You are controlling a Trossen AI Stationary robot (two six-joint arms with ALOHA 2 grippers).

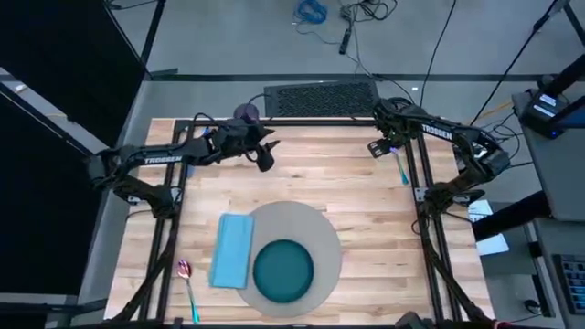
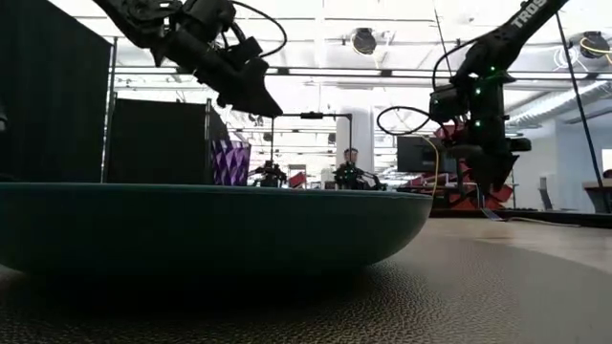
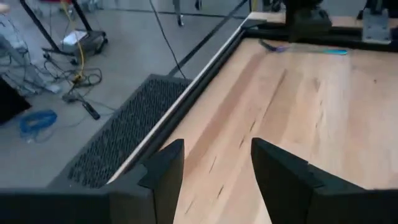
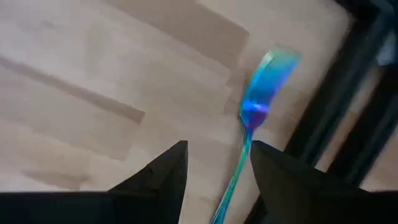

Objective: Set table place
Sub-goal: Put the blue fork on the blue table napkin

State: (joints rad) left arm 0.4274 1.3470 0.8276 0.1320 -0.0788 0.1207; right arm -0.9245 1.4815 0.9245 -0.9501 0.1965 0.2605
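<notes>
Hovering over the far right corner of the desk (image 1: 366, 196), the right hand (image 1: 382, 146) hangs with its fingers spread, grasping nothing; the blue fork (image 4: 258, 99) lies flat on the wood just beneath it, beside the black frame. The left hand (image 1: 266, 161) floats above the far left part, also released and empty, near the purple cup (image 1: 246, 113) at the far edge. Closer in, the teal plate (image 1: 283, 270) sits on the round grey mat (image 1: 320, 228), the light blue napkin (image 1: 232, 250) overlaps the mat's left edge, and the spoon (image 1: 187, 288) lies left of that.
</notes>
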